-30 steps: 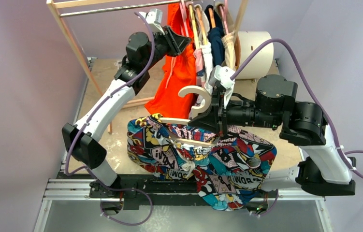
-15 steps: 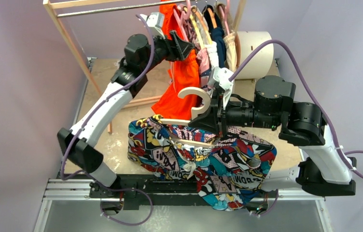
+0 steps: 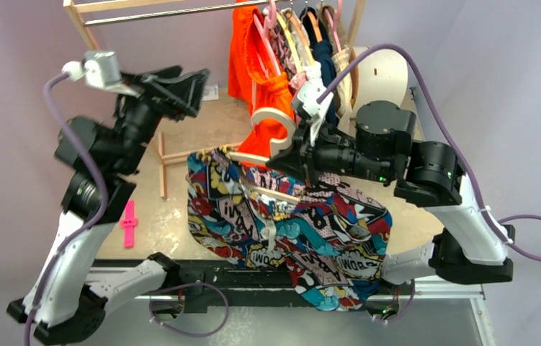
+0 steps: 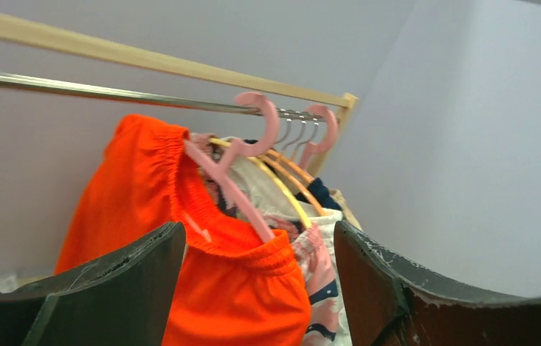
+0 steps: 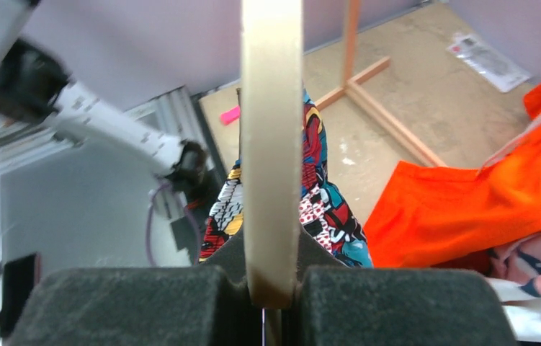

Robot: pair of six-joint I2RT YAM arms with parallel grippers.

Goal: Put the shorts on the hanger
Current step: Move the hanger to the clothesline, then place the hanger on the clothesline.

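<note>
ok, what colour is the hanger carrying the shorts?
Pale cream hanger, clearest in the right wrist view.

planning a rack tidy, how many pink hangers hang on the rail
2. One pink hanger sits at the orange garment, left of the bunch; the other hooks on nearer the wooden post. More may be hidden among the clothes.

We see soft cloth shorts [image 3: 325, 238] with a busy print, not shiny. The hanger [image 5: 271, 144] looks smooth and pale with a dull finish; we cannot tell if it is wood or plastic. The pads [image 5: 109, 306] of the right hand [image 5: 271, 285] look like dark, rough foam. The left hand [image 4: 256, 238] has black plastic fingers [image 4: 109, 288], scratched at the edges. The rack [image 4: 109, 49] is bare pale wood with a shiny metal rail [image 4: 73, 86]. The worktop [image 3: 166, 223] is rough, dull board.
</note>
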